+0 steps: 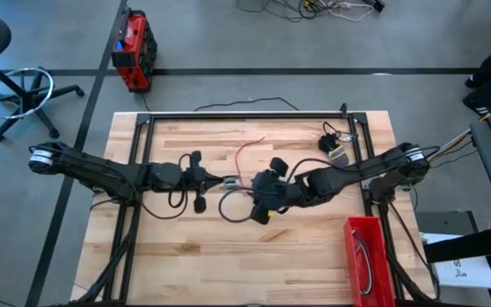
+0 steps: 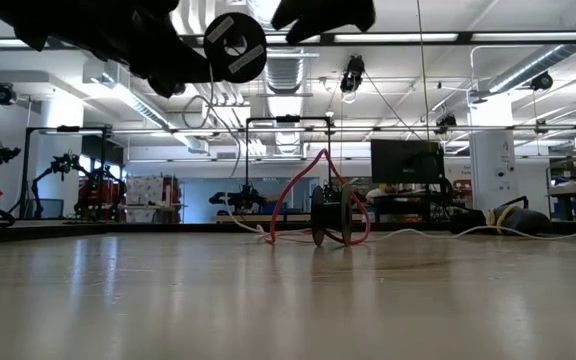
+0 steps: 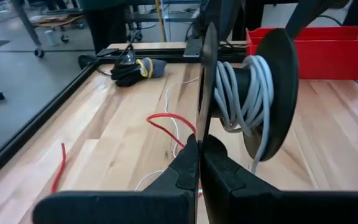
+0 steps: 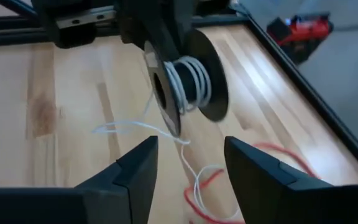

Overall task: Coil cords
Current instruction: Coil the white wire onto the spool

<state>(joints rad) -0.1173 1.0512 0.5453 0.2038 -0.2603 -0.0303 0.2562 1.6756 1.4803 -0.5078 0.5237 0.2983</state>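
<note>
In the middle of the high frame the two arms met over the wooden tabletop [image 1: 194, 256]. The left gripper [image 3: 199, 171] had its fingers clenched on one flange of a black spool [image 3: 253, 93], which carried several turns of the white cord [image 3: 235, 93]. The right gripper [image 4: 185, 165] hung just beside it with its fingers released and nothing between them, looking at the spool face-on.

From the spool the white cord trailed down and ran loose across the boards beside the red cord [image 1: 247, 152], which lay in open loops just above centre. A black cord [image 1: 233, 205] looped below the grippers. A dark bundle of cable [image 1: 333, 143] sat at the upper right, and a red bin [image 1: 369, 256] at the lower right.

The step looked like winding the white cord. To do it well, the right fingers should take the loose strand close to the spool, keep light tension, and lay each turn between the flanges without catching the red cord.
</note>
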